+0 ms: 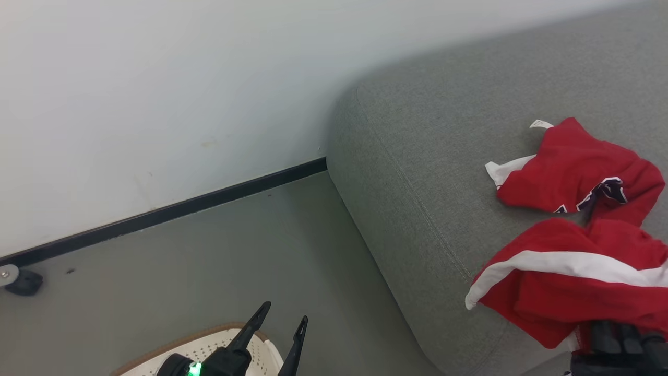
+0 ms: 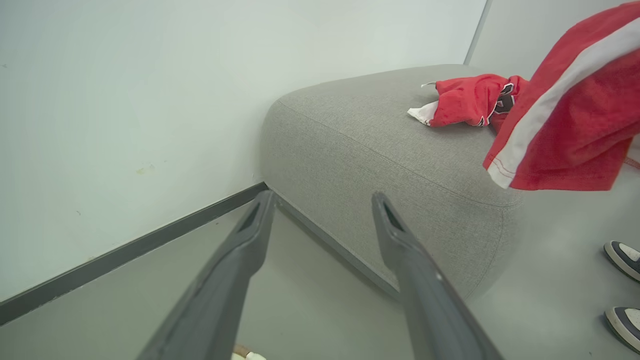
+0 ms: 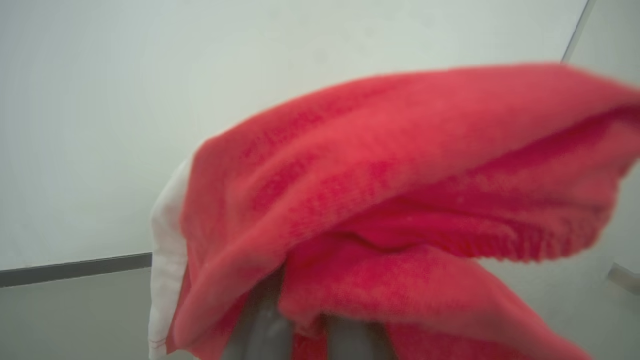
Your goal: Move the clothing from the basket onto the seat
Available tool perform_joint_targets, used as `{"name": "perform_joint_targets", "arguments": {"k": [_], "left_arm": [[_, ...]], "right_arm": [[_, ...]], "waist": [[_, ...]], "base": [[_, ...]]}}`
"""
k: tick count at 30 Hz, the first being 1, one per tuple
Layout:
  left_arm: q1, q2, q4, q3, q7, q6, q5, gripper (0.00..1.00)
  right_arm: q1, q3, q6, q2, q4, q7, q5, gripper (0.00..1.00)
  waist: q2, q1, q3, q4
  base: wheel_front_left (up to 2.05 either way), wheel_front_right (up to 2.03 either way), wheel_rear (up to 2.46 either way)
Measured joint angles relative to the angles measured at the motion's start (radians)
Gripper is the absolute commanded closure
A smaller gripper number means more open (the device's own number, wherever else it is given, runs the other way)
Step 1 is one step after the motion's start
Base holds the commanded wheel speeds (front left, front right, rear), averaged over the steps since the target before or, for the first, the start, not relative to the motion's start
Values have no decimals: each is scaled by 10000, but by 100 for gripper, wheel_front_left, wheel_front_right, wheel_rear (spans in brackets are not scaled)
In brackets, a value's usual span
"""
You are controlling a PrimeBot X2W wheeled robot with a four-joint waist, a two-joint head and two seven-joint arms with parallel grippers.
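Pale wall (image 1: pixel 156 94), black skirting (image 1: pixel 172 211) and grey floor (image 1: pixel 235 261) take the left of the head view, and the grey sofa (image 1: pixel 428 172) takes the right. On its cushion at the upper right lies the numbered red shirt (image 1: pixel 574 167), crumpled, with a white hem showing. Below it, at the lower right, the striped red garment (image 1: pixel 569 282) drapes over the right pincer (image 1: pixel 618 339), whose dark fingers show beneath the cloth at the bottom edge. At bottom centre the left pincer (image 1: pixel 286 311) stands with its fingers spread and nothing between them. It is above the brown-rimmed basket (image 1: pixel 214 344) and well apart from both garments. A black caster (image 1: pixel 23 282) sits by the skirting at the far left.

In the left wrist view, the spread fingers frame the sofa's rounded corner. The shirt rests on the cushion at the upper right. The striped garment hangs lifted at the right edge, its hem in front of the sofa's front edge. Two shoes (image 2: pixel 622 260) stand on the floor at the lower right.

In the right wrist view, red cloth with white trim bunches around the right pincer's fingers, which are clamped together on it with their tips buried.
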Motion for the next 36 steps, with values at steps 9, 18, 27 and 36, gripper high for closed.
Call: {"name": "perform_joint_targets", "arguments": {"k": [9, 18, 27, 36], "left_arm": [[6, 460, -265, 127, 0, -88, 301, 0], [5, 963, -594, 245, 0, -255, 453, 0], [3, 1772, -1072, 713, 0, -267, 564, 0], [0, 2289, -1381, 1028, 0, -339, 608, 0]], "right_arm": [[-650, -1214, -2, -180, 326, 0, 826, 100], [-2392, -1931, 102, -938, 855, -2, 1212, 100], [-4245, -2729, 293, -1415, 2324, 0, 2019, 100], [-6462, -2928, 646, -2025, 3881, 71, 2533, 100]], "waist": [[0, 0, 634, 147], [0, 1, 1489, 298], [1, 0, 2535, 344], [1, 1, 3384, 221]], "base": [[0, 0, 0], [0, 0, 0], [0, 0, 0], [0, 0, 0]]}}
